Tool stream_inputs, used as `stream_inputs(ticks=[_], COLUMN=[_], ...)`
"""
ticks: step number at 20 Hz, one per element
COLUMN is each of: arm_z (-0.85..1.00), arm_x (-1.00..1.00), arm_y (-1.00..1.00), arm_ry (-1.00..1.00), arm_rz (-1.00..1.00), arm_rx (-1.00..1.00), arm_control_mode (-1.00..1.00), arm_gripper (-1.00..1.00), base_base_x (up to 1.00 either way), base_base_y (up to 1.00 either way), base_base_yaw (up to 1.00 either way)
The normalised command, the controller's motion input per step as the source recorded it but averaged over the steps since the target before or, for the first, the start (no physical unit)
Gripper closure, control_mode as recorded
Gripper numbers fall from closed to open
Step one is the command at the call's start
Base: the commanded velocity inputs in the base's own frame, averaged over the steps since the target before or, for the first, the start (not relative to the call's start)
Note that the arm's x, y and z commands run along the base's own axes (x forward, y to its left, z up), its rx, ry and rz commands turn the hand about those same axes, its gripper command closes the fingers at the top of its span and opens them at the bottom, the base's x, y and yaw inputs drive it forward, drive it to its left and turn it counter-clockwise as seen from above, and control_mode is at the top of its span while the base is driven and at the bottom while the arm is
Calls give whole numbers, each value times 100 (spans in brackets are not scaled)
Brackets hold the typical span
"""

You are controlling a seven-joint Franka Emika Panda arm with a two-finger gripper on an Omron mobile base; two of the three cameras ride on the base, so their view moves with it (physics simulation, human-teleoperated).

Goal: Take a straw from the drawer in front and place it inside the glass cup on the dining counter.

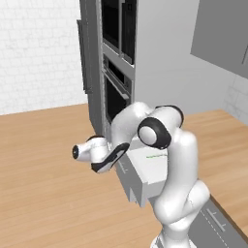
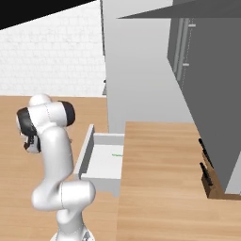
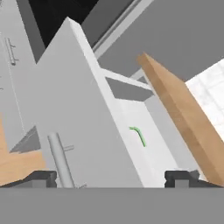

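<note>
My claw [image 3: 117,177] is standing wide open, its two dark fingertips [image 3: 37,177] far apart at the bottom of the hand view, and it is holding nothing. The bar handle [image 3: 60,158] of the drawer [image 3: 74,109] is rising between the fingertips, nearer the one on the left of that view; I cannot tell whether either tip is touching it. In the left base view my hand [image 1: 94,152] is hanging just outside the drawer's front panel.

The straw [image 3: 138,135] is lying flat on the drawer's floor, inside the pulled-out box, and I am not touching it. It is showing as a thin green line. In the right base view the straw [image 2: 117,155] is lying near the floor's counter-side edge, its long axis running roughly along the way the drawer pulls out, at right angles to the front panel. In the left base view the straw [image 1: 156,156] is partly hidden behind my arm.

My arm is folding sharply: it is rising from the base, bending over at the elbow [image 1: 155,131] and reaching down and sideways, so the hand is pointing roughly level towards the drawer.

The drawer [image 2: 101,162] is jutting out from under the wooden counter [image 2: 160,183], beside the tall grey cabinet [image 2: 139,70].
</note>
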Motion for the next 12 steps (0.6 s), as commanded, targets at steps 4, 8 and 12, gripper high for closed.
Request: stream_inputs(ticks=[4, 8, 12], arm_z=[40, 36, 37], arm_x=[0, 0, 0], arm_y=[-44, -59, -63], arm_ry=[-30, -25, -10], arm_rz=[-21, -22, -23], arm_rx=[42, 48, 62], arm_control_mode=[-100, -100, -100], arm_gripper=[-100, -100, -100], base_base_x=[0, 0, 0], base_base_y=[0, 0, 0], base_base_yaw=[0, 0, 0])
